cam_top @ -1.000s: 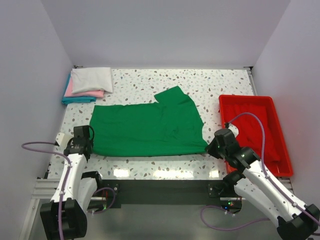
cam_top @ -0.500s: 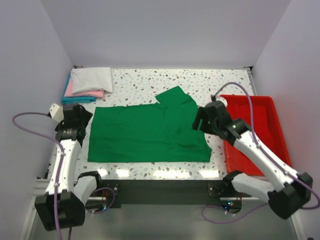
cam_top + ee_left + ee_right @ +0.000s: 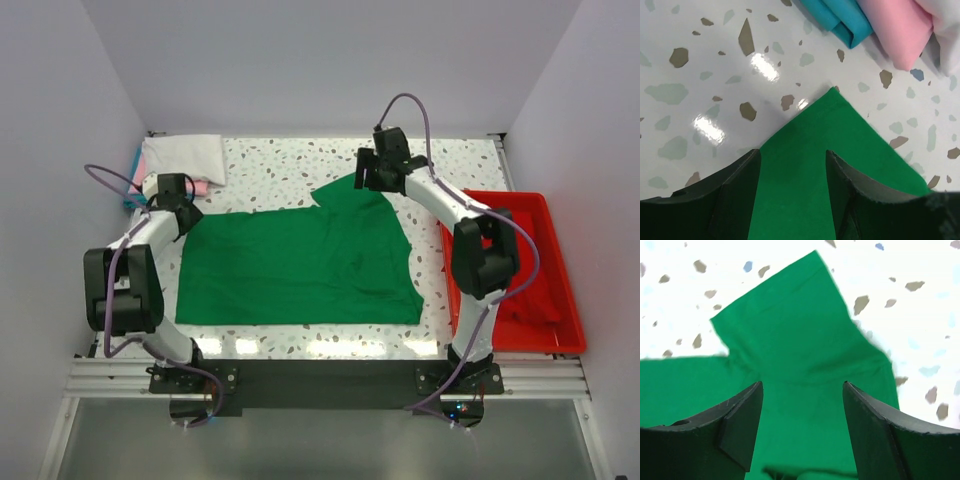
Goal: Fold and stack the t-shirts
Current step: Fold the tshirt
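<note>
A bright green t-shirt [image 3: 300,265] lies spread flat in the middle of the table, one sleeve [image 3: 350,195] pointing to the far side. My left gripper [image 3: 186,213] is open over its far left corner [image 3: 832,100], with cloth showing between the fingers [image 3: 742,185]. My right gripper [image 3: 366,178] is open above the sleeve [image 3: 790,315], its fingertips [image 3: 747,410] standing wide apart. Folded white [image 3: 185,158], pink [image 3: 895,30] and teal [image 3: 840,20] t-shirts are stacked at the far left, just beyond the left gripper.
A red tray [image 3: 500,197] sits along the right edge of the table, the right arm reaching past its inner side. White walls close in the left, far and right sides. The speckled tabletop [image 3: 280,170] shows between the stack and the sleeve.
Both arms have swung from the shirt's near corners to its far edge. Both grippers have opened, and the green shirt lies flat where it was let go.
</note>
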`<state>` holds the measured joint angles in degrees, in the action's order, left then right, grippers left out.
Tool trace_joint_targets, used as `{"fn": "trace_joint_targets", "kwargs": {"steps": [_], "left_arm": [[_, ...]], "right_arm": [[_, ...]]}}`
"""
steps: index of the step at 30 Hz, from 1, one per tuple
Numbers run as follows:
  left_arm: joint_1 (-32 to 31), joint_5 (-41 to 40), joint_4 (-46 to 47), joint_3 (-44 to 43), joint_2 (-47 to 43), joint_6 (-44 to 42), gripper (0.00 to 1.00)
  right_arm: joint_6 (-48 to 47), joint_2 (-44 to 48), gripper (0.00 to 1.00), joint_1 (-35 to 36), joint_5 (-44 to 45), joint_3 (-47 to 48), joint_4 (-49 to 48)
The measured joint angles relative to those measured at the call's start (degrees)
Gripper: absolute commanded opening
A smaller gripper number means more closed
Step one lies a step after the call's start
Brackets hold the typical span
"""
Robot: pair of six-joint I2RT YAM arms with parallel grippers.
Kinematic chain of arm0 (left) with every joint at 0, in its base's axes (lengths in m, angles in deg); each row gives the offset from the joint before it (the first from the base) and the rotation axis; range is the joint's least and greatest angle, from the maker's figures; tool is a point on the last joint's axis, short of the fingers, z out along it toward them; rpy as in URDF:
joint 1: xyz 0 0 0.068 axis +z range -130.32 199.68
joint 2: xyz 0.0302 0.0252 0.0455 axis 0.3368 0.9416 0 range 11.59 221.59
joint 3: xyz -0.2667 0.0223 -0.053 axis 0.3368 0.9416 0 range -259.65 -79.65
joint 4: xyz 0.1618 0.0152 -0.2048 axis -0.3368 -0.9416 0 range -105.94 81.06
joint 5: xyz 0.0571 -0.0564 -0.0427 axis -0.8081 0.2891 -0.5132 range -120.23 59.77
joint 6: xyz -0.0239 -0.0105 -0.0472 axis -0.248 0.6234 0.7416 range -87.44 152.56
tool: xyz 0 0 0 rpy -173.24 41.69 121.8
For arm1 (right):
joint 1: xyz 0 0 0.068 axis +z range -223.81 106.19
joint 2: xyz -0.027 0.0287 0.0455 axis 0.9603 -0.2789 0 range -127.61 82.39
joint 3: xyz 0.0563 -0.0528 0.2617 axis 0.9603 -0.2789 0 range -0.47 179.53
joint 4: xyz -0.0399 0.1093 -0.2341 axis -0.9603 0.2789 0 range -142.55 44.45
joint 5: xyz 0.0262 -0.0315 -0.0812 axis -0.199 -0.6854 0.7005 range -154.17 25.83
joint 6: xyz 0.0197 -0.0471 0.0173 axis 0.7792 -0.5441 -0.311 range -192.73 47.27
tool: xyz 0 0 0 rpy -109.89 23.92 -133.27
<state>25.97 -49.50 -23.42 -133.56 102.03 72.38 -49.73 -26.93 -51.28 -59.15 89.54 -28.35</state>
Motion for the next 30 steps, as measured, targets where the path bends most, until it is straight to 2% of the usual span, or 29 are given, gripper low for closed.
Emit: {"fn": "trace_joint_targets", "kwargs": {"steps": [7, 15, 30], "left_arm": [[-1.5, -1.4, 0.3, -9.8, 9.1, 0.9, 0.52], [-3.7, -6.1, -2.3, -19.2, 18.2, 2.7, 0.44], [-4.1, -9.6, -7.3, -21.2, 23.6, 4.8, 0.40]], "right_arm": [[-2.5, -9.9, 0.67, -1.8, -1.6, 8.0, -1.4], [-3.7, -14.0, 0.67, -1.9, -3.1, 11.8, -2.5], [-5.3, -22.3, 0.67, -5.4, -4.5, 19.1, -1.5]]}}
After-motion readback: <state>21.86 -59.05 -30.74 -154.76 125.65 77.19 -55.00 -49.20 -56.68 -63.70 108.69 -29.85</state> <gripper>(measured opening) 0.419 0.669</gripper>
